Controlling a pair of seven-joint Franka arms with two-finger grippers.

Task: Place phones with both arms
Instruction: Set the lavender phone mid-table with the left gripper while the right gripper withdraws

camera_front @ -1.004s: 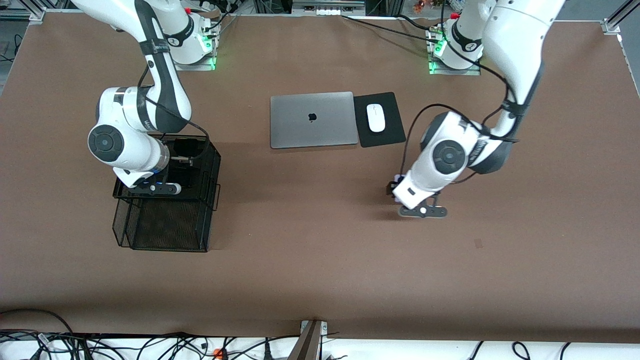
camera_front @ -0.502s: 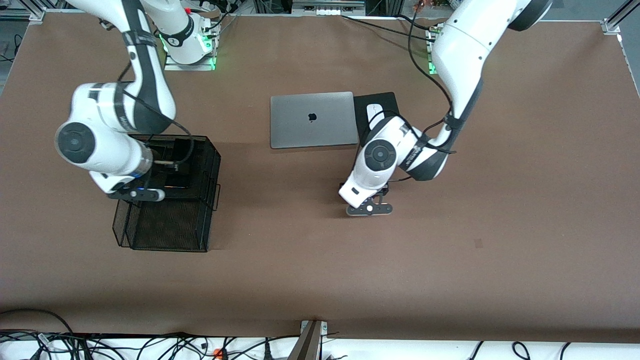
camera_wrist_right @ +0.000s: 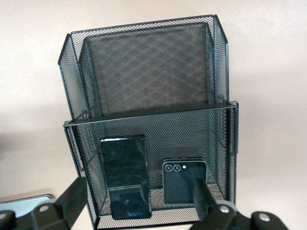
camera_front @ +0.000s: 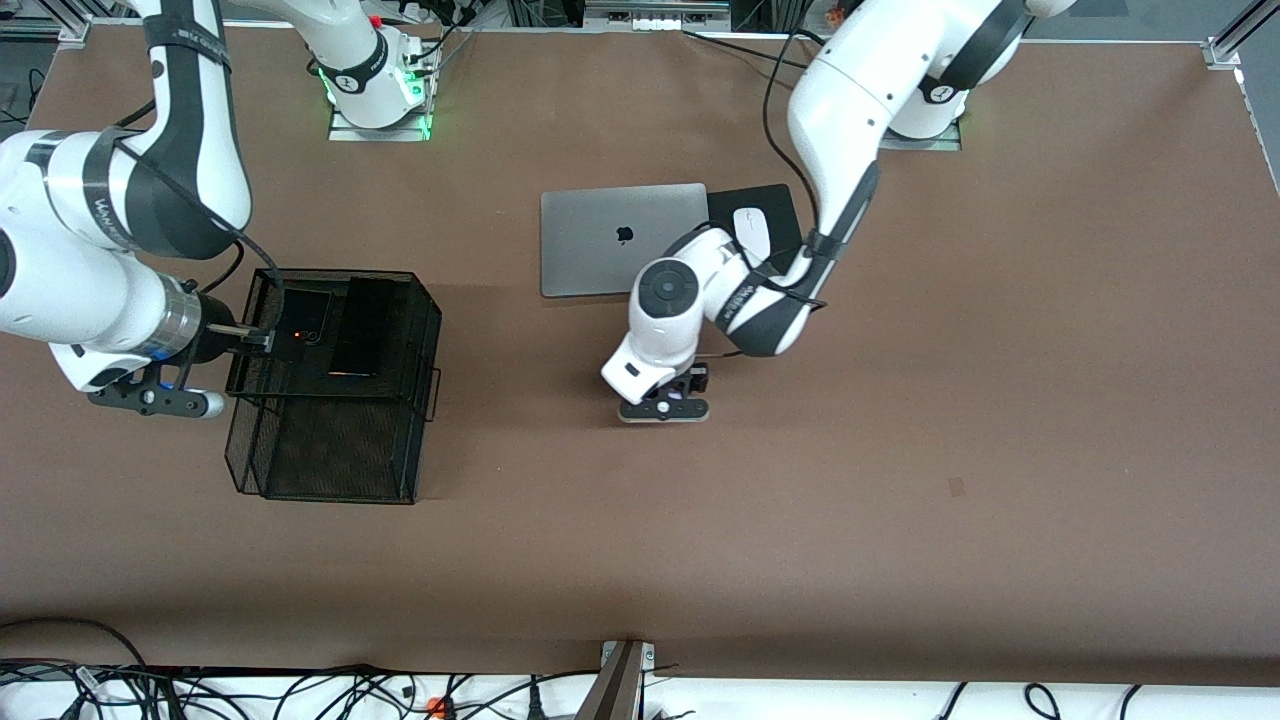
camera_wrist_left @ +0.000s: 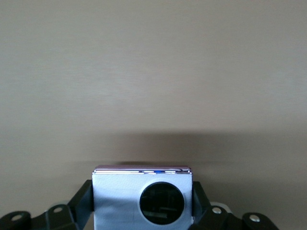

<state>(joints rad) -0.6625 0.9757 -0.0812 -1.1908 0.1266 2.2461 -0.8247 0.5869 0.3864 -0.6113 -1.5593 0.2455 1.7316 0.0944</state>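
1. Locate the left gripper [camera_front: 664, 408] just below centre of the front view, over bare table [camera_front: 900, 500]. It is clenched on the lilac flip phone [camera_wrist_left: 142, 201]; in the left wrist view the phone fills the lower centre of the frame, pinched on both edges, one round lens facing the camera.

2. Locate the right gripper [camera_front: 150, 398] at the left edge of the front view, beside the mesh organizer [camera_front: 335, 385] at the right arm's end of the table. Its fingers [camera_wrist_right: 204, 196] are spread and hold nothing.

3. Confirm the stored items. In the right wrist view, the slab phone [camera_wrist_right: 125, 176] and the black flip phone [camera_wrist_right: 183, 182] lie side by side, apart, in the organizer's lower-frame compartment. The upper-frame compartment holds no phone.

4. Judge the remaining work: one phone is yet to be placed, and the organizer is well apart from it.

5. Watch for slip. The grip is on the phone's narrow edges only; a fast swing could twist or drop it.

6. Watch for collision. The right arm stands just beside the organizer, so both arms may crowd the same space.

7. Watch for rim contact. A low approach could strike the mesh wall and shift the organizer.

8. Keep clear of the laptop [camera_front: 610, 238] and mouse [camera_front: 751, 230], upper centre.
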